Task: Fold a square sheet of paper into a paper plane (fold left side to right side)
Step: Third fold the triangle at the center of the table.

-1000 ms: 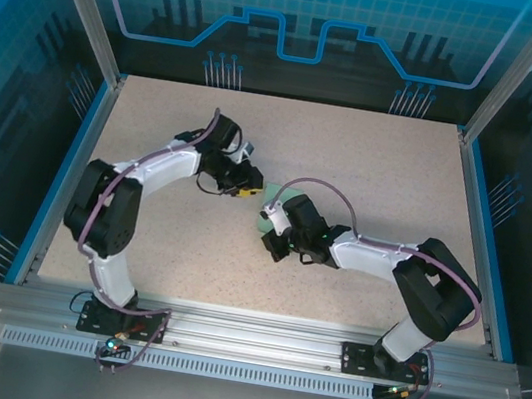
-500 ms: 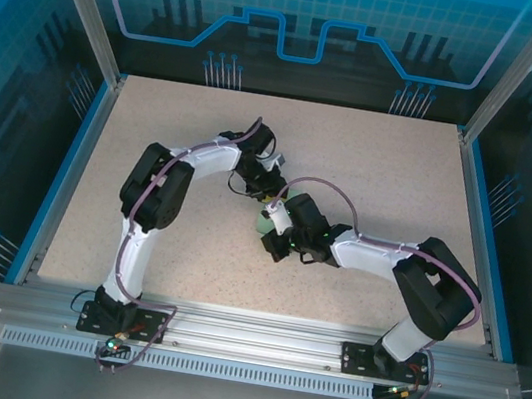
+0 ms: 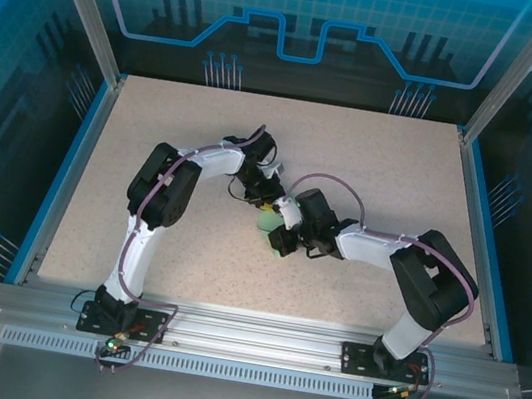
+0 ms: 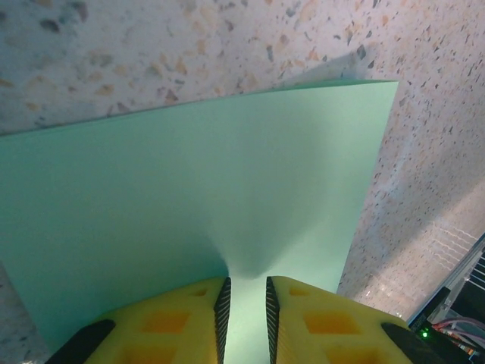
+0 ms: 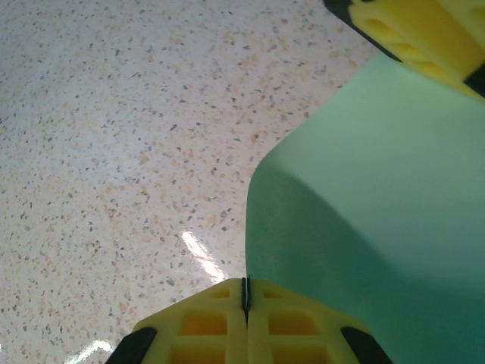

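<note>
The square sheet of paper [image 4: 212,189] is pale mint green and lifted off the table in a curve. My left gripper [image 4: 246,284] is shut on one side of it, and a narrow gap with a hump of paper shows between its yellow pads. My right gripper [image 5: 245,284] is shut tight on the opposite edge of the sheet [image 5: 379,189], low over the table. The left gripper's yellow fingers [image 5: 417,38] hold the far end above it. From above, the left gripper [image 3: 271,200] and right gripper [image 3: 280,240] stand close together mid-table, with a little of the paper [image 3: 265,223] between them.
The speckled tabletop [image 3: 374,156] stretches out on all sides of the two grippers. A blue rim [image 3: 475,223] and aluminium posts border it. Both arms arch inward from their bases at the near edge.
My left arm has swung right and slightly nearer, coming down onto the paper near the right gripper. The right gripper has shifted slightly and stayed shut.
</note>
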Controlling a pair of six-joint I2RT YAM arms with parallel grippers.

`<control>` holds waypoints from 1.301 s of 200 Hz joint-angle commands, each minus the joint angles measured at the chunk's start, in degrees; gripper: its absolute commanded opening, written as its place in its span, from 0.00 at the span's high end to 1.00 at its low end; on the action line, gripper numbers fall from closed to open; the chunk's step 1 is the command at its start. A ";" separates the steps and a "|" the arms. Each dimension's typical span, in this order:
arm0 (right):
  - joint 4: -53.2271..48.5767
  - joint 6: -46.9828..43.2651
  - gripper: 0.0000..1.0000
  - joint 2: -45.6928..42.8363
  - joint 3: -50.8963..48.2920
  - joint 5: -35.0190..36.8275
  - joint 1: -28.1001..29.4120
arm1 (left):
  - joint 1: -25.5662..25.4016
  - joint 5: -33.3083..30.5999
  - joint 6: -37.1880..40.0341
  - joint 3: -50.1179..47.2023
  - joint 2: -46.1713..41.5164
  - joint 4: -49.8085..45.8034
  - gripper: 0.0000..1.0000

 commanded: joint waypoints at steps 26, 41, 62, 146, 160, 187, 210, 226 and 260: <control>-2.30 3.58 0.99 2.12 2.08 -2.69 -3.77 | -0.35 -1.81 1.07 -0.36 2.37 -2.45 0.77; -3.04 3.93 0.99 2.68 2.68 -2.74 -4.56 | -0.32 -1.94 0.95 -0.25 2.57 -2.49 0.77; -4.67 4.01 0.99 3.31 3.50 -2.30 -5.49 | -0.41 -2.31 0.81 -0.37 2.44 -2.53 0.77; -5.82 6.00 0.98 4.93 3.80 -1.93 -8.27 | -0.63 -2.39 0.59 -0.45 2.84 -2.79 0.77; -5.91 6.08 0.98 4.99 3.82 -1.86 -8.36 | -0.67 -2.45 0.55 -0.27 2.89 -2.86 0.77; -4.73 7.21 0.98 4.86 3.71 -1.61 -8.79 | -0.67 -2.34 0.25 -0.20 3.09 -2.70 0.77; -4.20 7.61 0.98 4.77 3.57 -2.06 -9.15 | -0.63 -2.51 0.24 -0.01 3.05 -2.70 0.77; -3.75 7.62 0.98 4.83 3.70 -2.22 -9.15 | -0.74 -2.61 0.26 -0.16 2.97 -2.72 0.77; -3.19 7.84 0.98 4.96 3.68 -2.33 -9.16 | -0.80 -2.74 0.10 -0.39 3.11 -2.63 0.77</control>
